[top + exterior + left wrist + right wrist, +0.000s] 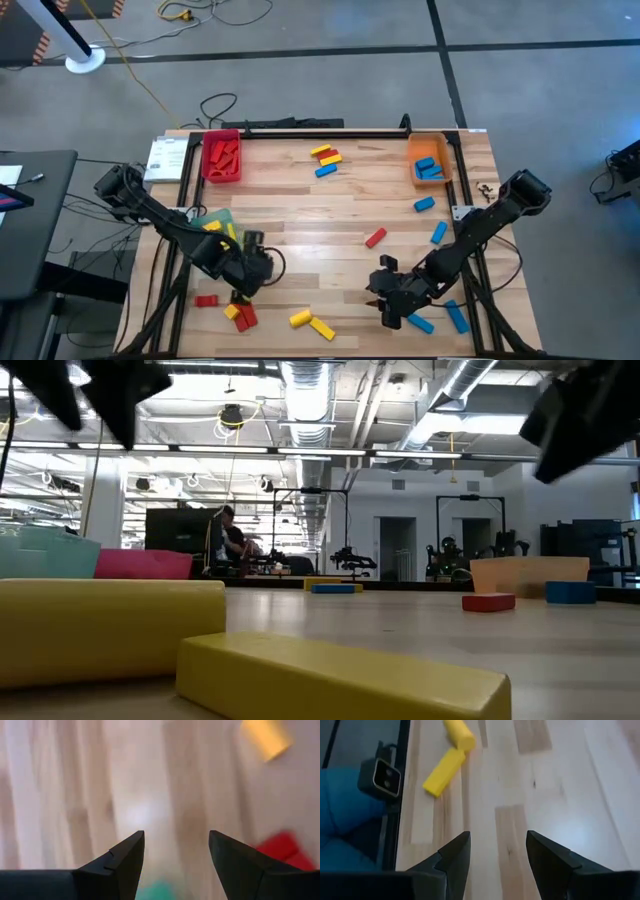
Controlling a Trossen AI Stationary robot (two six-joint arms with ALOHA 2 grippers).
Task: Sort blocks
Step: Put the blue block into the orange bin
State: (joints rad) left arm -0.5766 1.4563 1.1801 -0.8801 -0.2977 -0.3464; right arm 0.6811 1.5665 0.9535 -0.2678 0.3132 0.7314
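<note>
The left gripper (175, 851) has its fingers apart with nothing between them. It hangs over the bare wood near the front left of the tabletop (300, 200). Red and yellow blocks (238, 316) lie just beside it.

The right gripper (497, 852) is open too and holds nothing. It is at the front right, with blue blocks (440, 320) close by.

Two yellow blocks (312, 322) lie between the arms. More blocks sit in the red tray (221, 157) and the orange tray (430, 160) at the back.
</note>
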